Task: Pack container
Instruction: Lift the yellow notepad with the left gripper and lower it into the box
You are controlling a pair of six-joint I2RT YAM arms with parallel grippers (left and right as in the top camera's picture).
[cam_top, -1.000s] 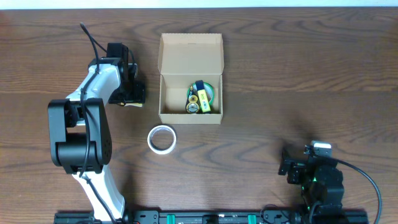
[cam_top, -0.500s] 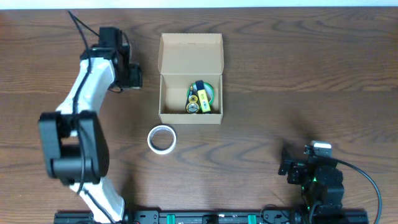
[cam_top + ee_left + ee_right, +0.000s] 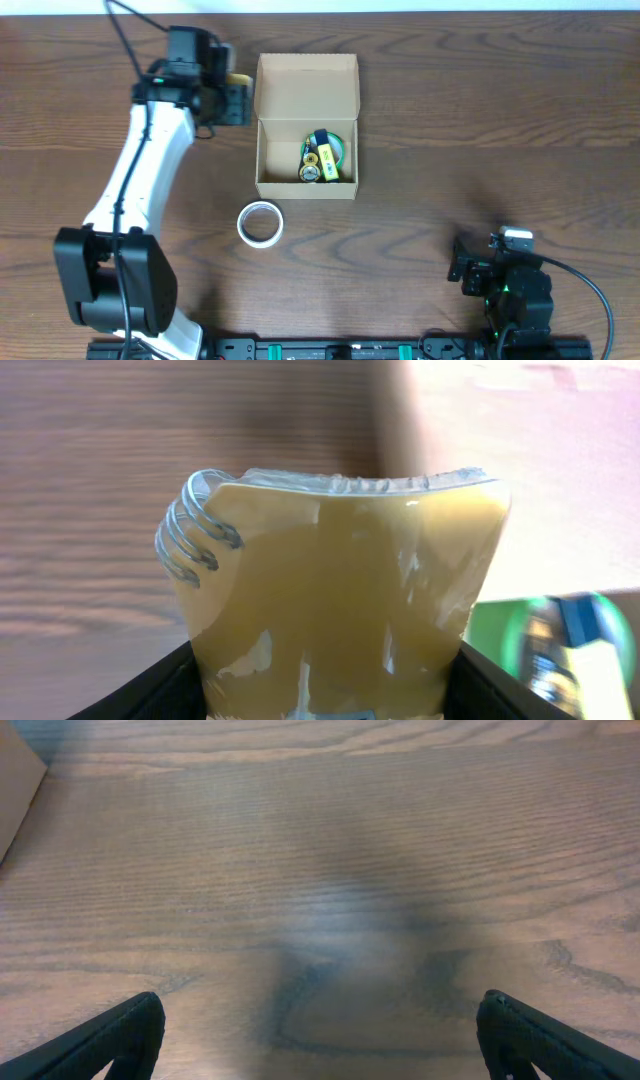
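Note:
The container [image 3: 306, 100] is an open tan cardboard box at the table's upper middle, its flap lid folded back. Inside it lie a green tape roll and small yellow items [image 3: 324, 155]. My left gripper [image 3: 236, 92] is shut on a small yellow pad in clear wrap [image 3: 340, 600] and holds it in the air just left of the box's upper left corner. The pad [image 3: 238, 80] peeks out yellow in the overhead view. The box's wall and the green roll [image 3: 500, 635] show blurred at the right of the left wrist view. My right gripper [image 3: 320, 1030] is open and empty above bare wood.
A white tape roll [image 3: 260, 222] lies on the table below the box's left corner. The right arm's base [image 3: 505, 280] sits at the front right. A corner of the box [image 3: 18, 790] shows at the far left of the right wrist view.
My left gripper has lifted the yellow pad and carried it up and to the right, from the table left of the box to beside the box's upper left corner. The right arm has not moved.

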